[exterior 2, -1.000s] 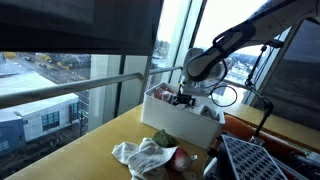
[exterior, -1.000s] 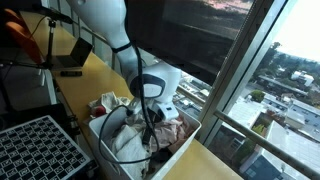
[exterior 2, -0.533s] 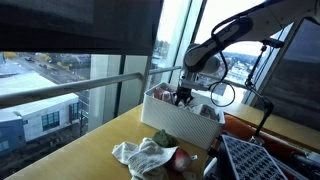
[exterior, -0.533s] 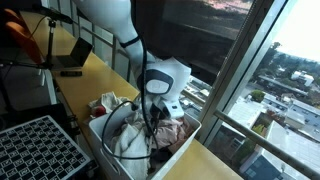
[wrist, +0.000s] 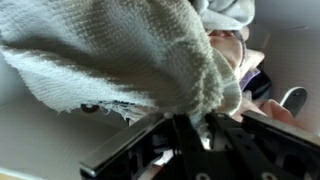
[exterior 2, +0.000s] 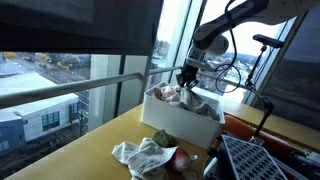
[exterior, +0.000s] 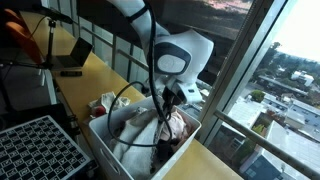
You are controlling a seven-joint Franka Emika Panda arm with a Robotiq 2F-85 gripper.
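Jaws clenched: gripper [wrist: 195, 125] grasps white towel [wrist: 120, 60] by a pinched edge. In wrist view the towel fills the frame from 9 to 2 o'clock. In an exterior view it hangs at the gripper's 7 o'clock, lower end in white bin [exterior: 108, 158] w/ other cloths. Crumpled rag [exterior 2: 143, 155] lies at the bin's 7 o'clock, black grid board [exterior 2: 255, 160] at approx. 4.

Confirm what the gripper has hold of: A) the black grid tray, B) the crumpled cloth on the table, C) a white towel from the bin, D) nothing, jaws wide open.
C: in the wrist view the gripper is pinched on a white towel, and an exterior view shows it raised over the white bin.
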